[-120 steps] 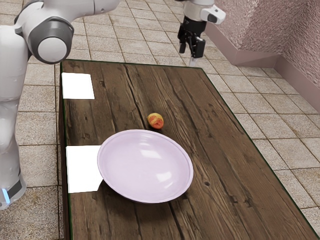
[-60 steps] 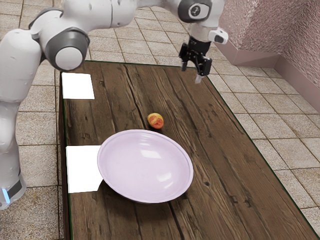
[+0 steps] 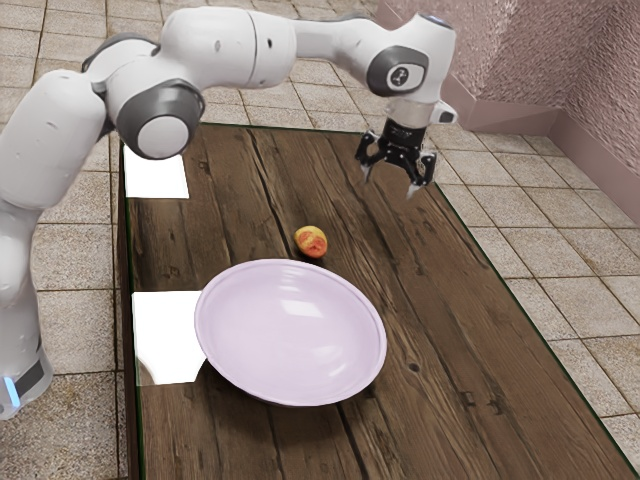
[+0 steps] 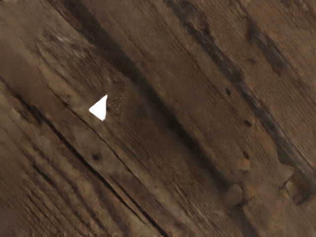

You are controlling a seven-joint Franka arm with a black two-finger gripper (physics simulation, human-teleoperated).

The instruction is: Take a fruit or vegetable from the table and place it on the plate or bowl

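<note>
Exterior view: a white robot arm (image 3: 250, 45) comes in from the exterior view's left and reaches over the far part of a dark wooden table (image 3: 480, 330). Its black gripper (image 3: 389, 182) points downward above the bare planks, the two fingers spread wide apart with nothing between them. A small yellow-red fruit (image 3: 311, 241) lies on the table toward the middle, well apart from the gripper, nearer the camera and toward the exterior view's left of it. The fruit sits just beside the far rim of a large, shallow, pale lilac plate (image 3: 290, 335) and is not on it; whether it touches the rim cannot be told. The plate holds nothing. Two flat white sheets lie along the table's left edge in the exterior view: one (image 3: 155, 171) near the far corner, partly under the arm, and one (image 3: 165, 338) with a corner tucked beneath the plate's rim. Wrist view: weathered wood grain with cracks and knots runs diagonally below the hand, and a small white triangle (image 4: 99, 107) marks the planks.
</note>
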